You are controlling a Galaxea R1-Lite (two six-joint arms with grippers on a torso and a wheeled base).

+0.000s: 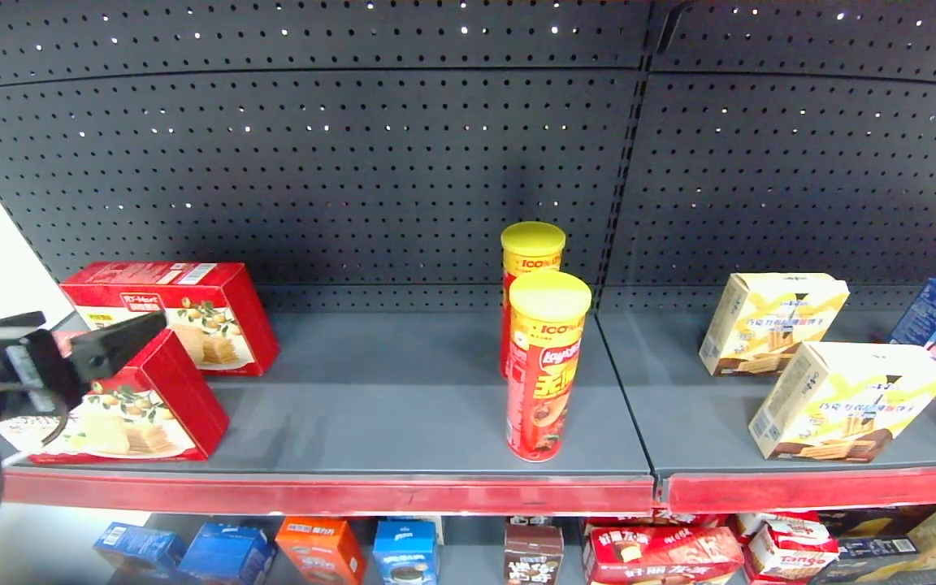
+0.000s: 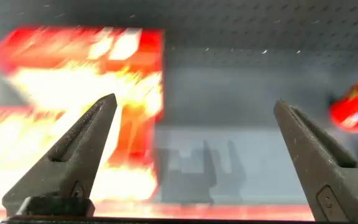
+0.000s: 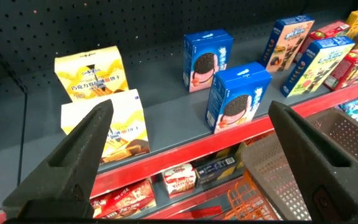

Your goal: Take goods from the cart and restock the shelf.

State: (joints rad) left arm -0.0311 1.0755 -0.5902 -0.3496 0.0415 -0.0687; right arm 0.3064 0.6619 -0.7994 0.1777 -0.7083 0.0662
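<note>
Currently your left gripper [image 2: 194,102] hangs wide and empty before the near red box [image 1: 151,414] at the left of the shelf [image 1: 403,406], while your right gripper [image 3: 191,107], equally wide, faces the boxes on the shelf at right, presumably poised for the next pick.

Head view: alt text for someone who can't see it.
A shelf holds a front red box and rear red box at left, a front can and rear can mid-shelf, and a front cream box and rear cream box at right. The open left hand hangs by the front red box.
</note>
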